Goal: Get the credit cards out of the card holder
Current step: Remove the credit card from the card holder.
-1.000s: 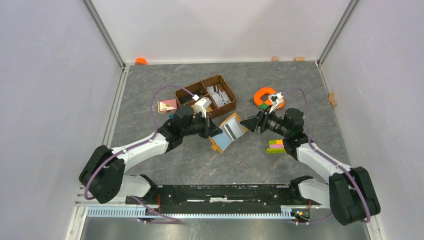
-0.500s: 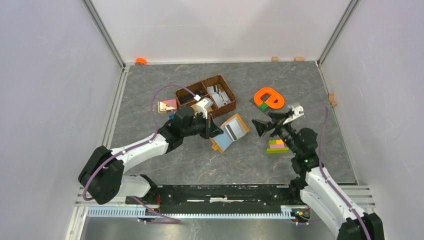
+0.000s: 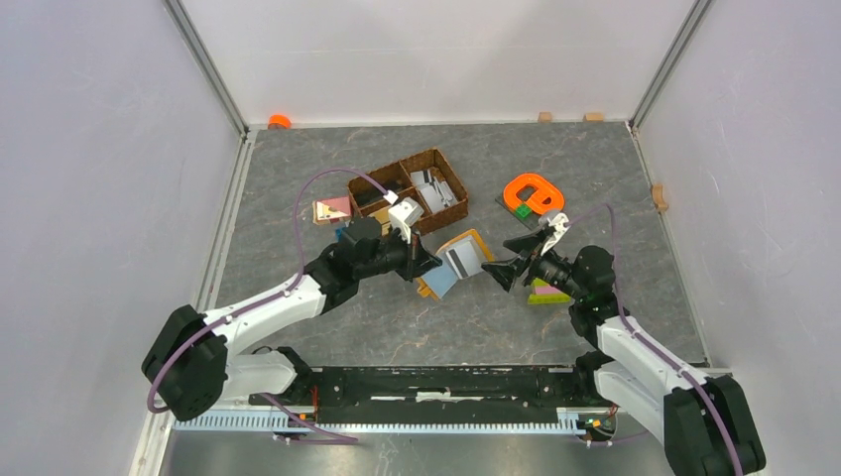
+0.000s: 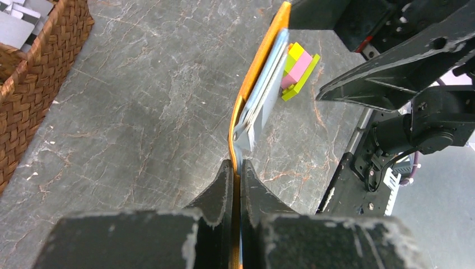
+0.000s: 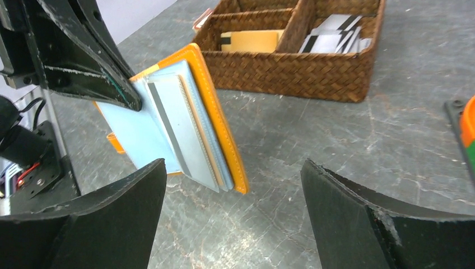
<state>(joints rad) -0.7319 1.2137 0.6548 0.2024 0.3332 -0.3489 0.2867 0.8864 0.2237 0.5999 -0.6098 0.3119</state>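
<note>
The card holder (image 3: 458, 260) is open and held up off the table, mustard-orange outside (image 5: 219, 119) and light blue inside. My left gripper (image 4: 236, 165) is shut on its lower edge, and the orange spine (image 4: 255, 67) runs straight out from the jaws. Grey credit cards (image 5: 180, 130) stick out of its pocket, and they show edge-on in the left wrist view (image 4: 270, 84). My right gripper (image 5: 233, 163) stands wide open just right of the holder (image 3: 504, 260), facing the cards' free edge with nothing between its fingers.
A brown wicker basket (image 3: 409, 188) with cards in its compartments stands behind the holder. An orange ring (image 3: 533, 191) lies back right, and a stack of coloured bricks (image 3: 547, 291) sits under the right wrist. A pink and cream piece (image 3: 331, 209) lies left of the basket.
The right gripper opened wide, drew back to the right, then came forward again lower, facing the holder. The left gripper kept its grip and barely moved.
</note>
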